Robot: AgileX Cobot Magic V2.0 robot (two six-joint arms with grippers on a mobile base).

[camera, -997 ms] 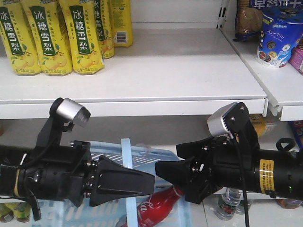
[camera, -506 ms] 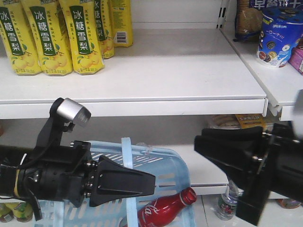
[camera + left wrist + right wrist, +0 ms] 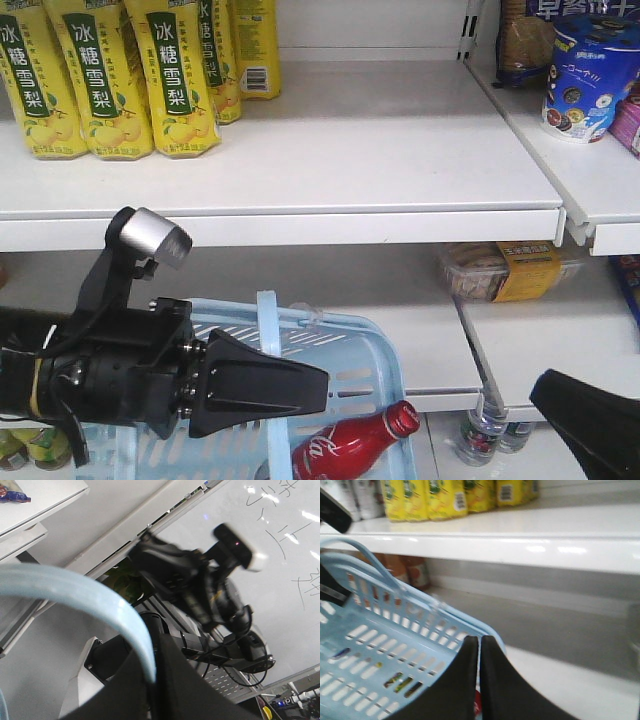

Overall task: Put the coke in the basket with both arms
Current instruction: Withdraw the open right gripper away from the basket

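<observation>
A: So, where is the coke (image 3: 352,444) right now?

B: Inside the basket (image 3: 372,352), at its right end. It leans, cap up and to the right against the basket's right wall, base down and to the left.

A: And the left gripper (image 3: 262,384)?

B: Its jaws are clenched on the basket's handle (image 3: 95,605). The left wrist view shows the pale blue strap curving from the left edge down to the black fingers. From the front view the coke sits below and just right of that gripper's tip.

A: The right gripper (image 3: 480,680)?

B: Its jaws are pressed together with nothing between them, as the right wrist view shows. In the front view only a black edge of that arm shows at the lower right corner, well apart from the bottle. The wrist camera looks over the basket's rim, with a sliver of red just under the closed tips, so the coke lies below and ahead of those jaws.

A: Which arm is nearer?

B: The left, I judge, but it is occupied with the handle. The bottle's long axis slants toward the right arm's side, cap end closest to it.

A: Task status?

B: The coke is already in the basket, so the placing looks done.
</observation>
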